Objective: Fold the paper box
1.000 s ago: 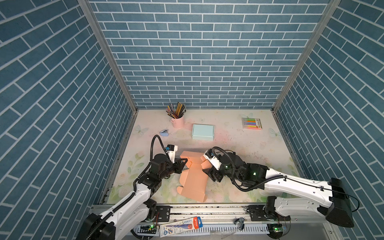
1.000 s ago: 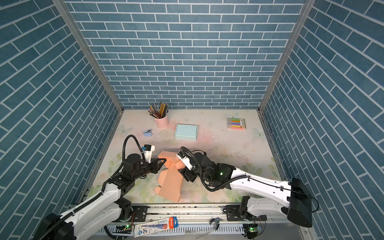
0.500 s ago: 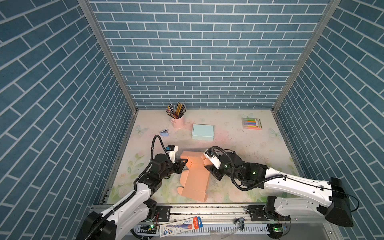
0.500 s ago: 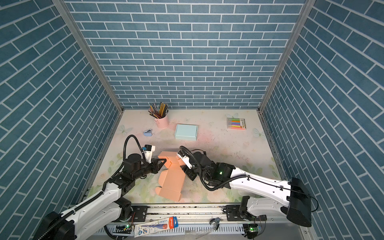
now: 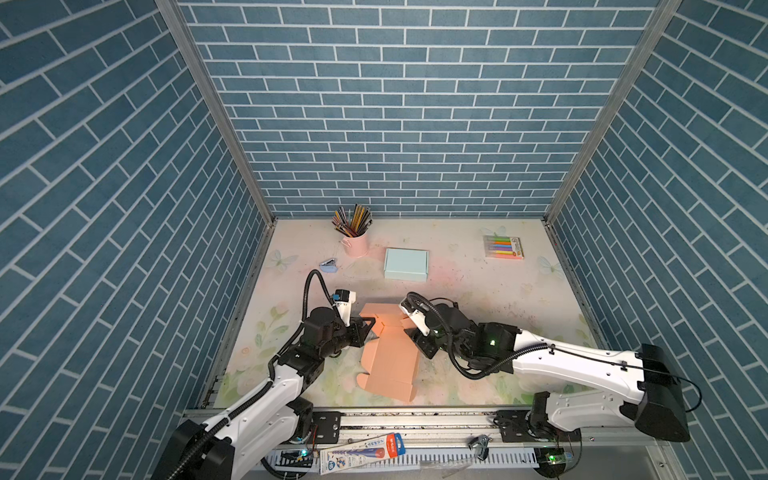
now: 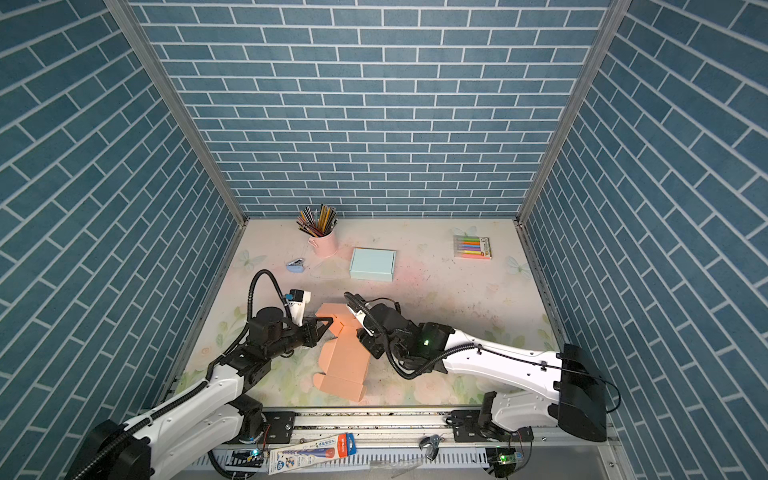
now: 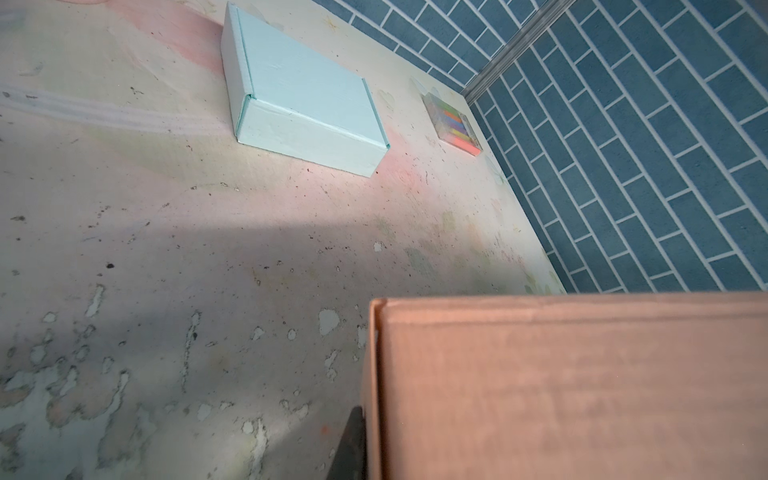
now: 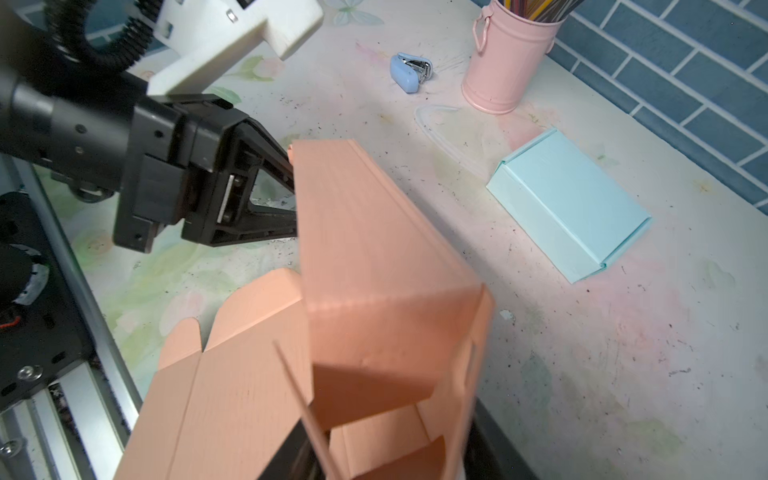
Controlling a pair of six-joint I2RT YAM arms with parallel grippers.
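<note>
Inspection of the peach paper box (image 5: 388, 357): it lies on the bench (image 5: 478, 299) between the two grippers. Its unfolded flaps stretch flat from the grippers toward the near bench edge. Its far end is stood up into a raised panel (image 8: 374, 232). The left gripper (image 5: 370, 326) is closed to a thin pinch on that panel's outer edge, and its wrist view shows a dark fingertip (image 7: 353, 449) against the card. The right gripper (image 5: 413, 338) stands about half open at the opposite side wall. Card sits between its jaws in its wrist view, but whether it is clamped cannot be told. Judged handling: the box is thin corrugated card, very light, stiff across the flutes and hinging readily at the scored creases. It is likely to slide on the bench if pushed from one side only, and it will crease permanently if squeezed mid-panel. Hold is best taken at panel edges close to a score line, one gripper bracing while the other folds. Beyond the grippers, well clear, stand a finished blue box (image 5: 406, 264), a stapler (image 5: 329, 266), a pink cup (image 5: 355, 245) and a marker pack (image 5: 503, 247).
</note>
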